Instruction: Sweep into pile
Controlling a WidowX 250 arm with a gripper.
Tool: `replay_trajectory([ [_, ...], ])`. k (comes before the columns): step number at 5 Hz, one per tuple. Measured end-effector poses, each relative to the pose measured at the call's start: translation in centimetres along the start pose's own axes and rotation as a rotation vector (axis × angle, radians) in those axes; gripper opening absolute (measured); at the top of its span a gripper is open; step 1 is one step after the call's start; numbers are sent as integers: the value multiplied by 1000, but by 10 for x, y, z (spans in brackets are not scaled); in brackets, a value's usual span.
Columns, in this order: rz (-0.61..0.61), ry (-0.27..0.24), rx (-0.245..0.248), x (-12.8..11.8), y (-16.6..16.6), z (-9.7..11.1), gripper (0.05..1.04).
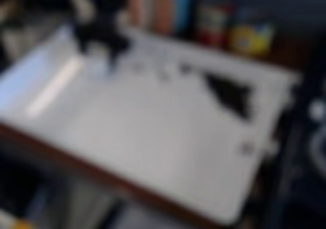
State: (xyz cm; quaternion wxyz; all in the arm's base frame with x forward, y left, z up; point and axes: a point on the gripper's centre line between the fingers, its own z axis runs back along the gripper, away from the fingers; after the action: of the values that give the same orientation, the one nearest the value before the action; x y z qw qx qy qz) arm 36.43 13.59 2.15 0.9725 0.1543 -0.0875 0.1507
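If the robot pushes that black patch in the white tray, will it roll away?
Probably not: the black patch looks wide and flat, not ball-shaped. It may slide easily, since the white tray looks smooth and shiny. It might spread apart, with a small dark bit nearby, though I can't tell if it's one piece.

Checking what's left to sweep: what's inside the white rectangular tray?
Black, roughly triangular patch near the tray's far right corner, small dark bits along the far side, another near the right edge. Whatever lies behind the black claw is covered.
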Motion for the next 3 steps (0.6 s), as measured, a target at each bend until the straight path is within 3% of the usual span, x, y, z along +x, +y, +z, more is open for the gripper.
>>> replay_trajectory([
  [2, -33, -9, -35, -10, -33, 10, 750],
  [3, -95, -31, -74, -21, -67, 24, 750],
])
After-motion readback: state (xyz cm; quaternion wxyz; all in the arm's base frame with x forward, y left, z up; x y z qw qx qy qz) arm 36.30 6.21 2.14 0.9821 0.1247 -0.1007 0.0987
